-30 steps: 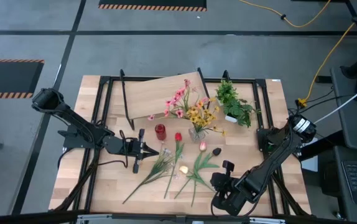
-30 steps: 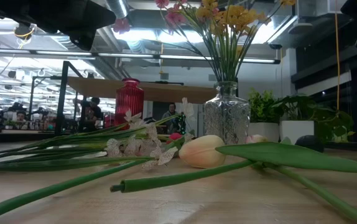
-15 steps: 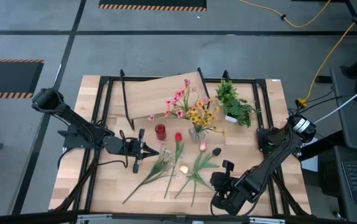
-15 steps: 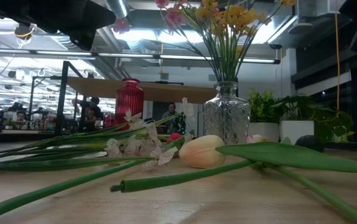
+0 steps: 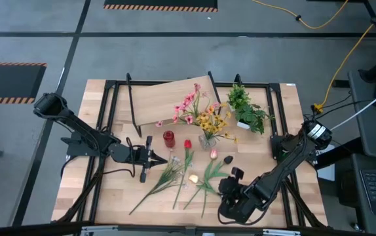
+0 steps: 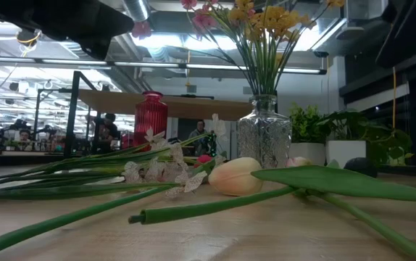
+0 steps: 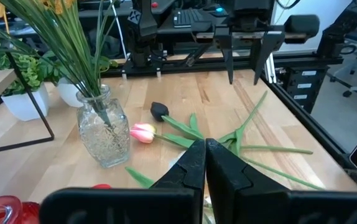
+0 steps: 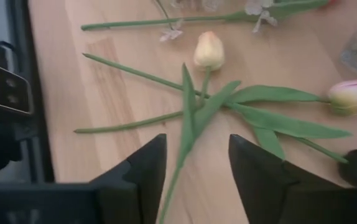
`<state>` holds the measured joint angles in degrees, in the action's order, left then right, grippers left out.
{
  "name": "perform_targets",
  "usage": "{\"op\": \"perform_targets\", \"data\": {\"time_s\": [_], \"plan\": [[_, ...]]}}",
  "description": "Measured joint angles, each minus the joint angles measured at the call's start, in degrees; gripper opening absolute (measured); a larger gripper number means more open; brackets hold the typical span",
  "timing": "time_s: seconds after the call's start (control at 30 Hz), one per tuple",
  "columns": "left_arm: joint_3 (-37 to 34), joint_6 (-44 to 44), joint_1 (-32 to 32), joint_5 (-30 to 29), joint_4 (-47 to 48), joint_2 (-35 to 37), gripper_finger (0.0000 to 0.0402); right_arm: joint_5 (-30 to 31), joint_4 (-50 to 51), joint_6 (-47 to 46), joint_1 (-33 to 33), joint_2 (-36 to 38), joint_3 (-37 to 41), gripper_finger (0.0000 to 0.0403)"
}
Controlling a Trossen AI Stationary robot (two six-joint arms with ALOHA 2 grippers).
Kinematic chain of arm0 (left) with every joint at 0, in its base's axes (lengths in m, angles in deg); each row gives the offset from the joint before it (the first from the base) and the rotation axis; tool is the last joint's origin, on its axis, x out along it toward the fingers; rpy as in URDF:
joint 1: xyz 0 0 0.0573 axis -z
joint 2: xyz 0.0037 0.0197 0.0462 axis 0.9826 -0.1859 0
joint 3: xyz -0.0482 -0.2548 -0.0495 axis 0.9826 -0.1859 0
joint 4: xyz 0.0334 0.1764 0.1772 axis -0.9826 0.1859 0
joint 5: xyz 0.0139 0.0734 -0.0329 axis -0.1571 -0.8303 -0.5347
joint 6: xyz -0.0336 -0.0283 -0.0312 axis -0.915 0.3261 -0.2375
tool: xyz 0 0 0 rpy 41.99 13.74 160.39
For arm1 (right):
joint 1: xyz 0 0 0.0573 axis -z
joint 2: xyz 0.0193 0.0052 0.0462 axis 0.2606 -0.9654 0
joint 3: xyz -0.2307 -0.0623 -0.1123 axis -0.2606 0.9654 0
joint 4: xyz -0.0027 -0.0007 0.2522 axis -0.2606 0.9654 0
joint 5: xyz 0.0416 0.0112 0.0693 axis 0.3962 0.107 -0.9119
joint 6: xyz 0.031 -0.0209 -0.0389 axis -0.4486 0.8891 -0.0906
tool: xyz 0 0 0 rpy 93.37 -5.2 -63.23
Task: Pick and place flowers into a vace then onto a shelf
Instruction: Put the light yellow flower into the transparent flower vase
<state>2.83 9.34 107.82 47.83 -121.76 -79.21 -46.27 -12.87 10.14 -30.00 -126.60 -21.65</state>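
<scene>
Light-wood worktop (image 5: 109, 190) on a black frame over grey concrete floor with hazard-striped mats; beyond it in the low view, a workshop hall with ceiling lights and people at distant benches. No readable writing anywhere. Just ahead of the left claw (image 5: 167, 159), fingers (image 7: 194, 167) pressed together on nothing, a red ribbed vase (image 5: 169, 138), nothing seen in it. Beyond that, a clear glass vase (image 5: 207, 141) packed with pink and yellow blooms (image 5: 201, 113), upright beside a leafy plant in a white pot (image 5: 247, 110). Behind both vases, the shelf (image 5: 168, 101), a pale board on thin black legs, standing bare. Between the two claws, loose flowers (image 5: 194, 172) flat on the wood: a white-blossomed spray nearest the left claw, then red, cream, pink and dark maroon tulips (image 7: 143, 132) with long green stems. Right claw (image 5: 236, 177) low at the near edge, fingers (image 8: 142, 167) spread apart and holding nothing, poised directly over the crossed stems of the cream tulip (image 8: 209, 50), the pink head off to one side.
</scene>
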Motion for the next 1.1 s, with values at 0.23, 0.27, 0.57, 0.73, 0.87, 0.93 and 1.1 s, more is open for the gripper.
{"op": "perform_targets", "data": {"time_s": [0.23, 0.27, 0.57, 0.73, 0.87, 0.93, 1.1], "plan": [[0.0, 0.0, 0.0, 0.0, 0.3, 0.0, 0.0008, -0.1, -2.2, 0.0, -0.3, -2.1, 0.0, 0.0208], [0.0, 0.0, 0.0, 0.0, 0.3, 0.0, 0.0008, 0.0, -2.6, 0.0, -0.3, -2.8, 0.0, 0.0208], [0.0, 0.0, 0.0, 0.0, 0.3, 0.0, 0.0008, -2.7, -4.5, -0.7, -0.4, -8.4, 0.0, 0.0209], [0.0, 0.0, 0.0, 0.0, 0.3, 0.0, 0.0008, -4.2, -6.3, -1.6, -0.4, -10.4, 0.0, 0.0209], [0.0, -0.2, 0.0, 0.0, 0.3, 0.0, 0.0008, -4.3, -6.2, -1.9, -0.4, -10.9, 0.0, 0.0209], [0.0, -0.2, 0.0, 0.0, 0.3, 0.0, 0.0008, -4.3, -6.1, -1.9, -0.4, -10.9, 0.0, 0.0209], [0.0, -0.2, 0.0, 0.0, 0.3, 0.0, 0.0008, -4.2, -5.9, -3.9, -0.3, -11.0, 0.7, 0.0209]]}}
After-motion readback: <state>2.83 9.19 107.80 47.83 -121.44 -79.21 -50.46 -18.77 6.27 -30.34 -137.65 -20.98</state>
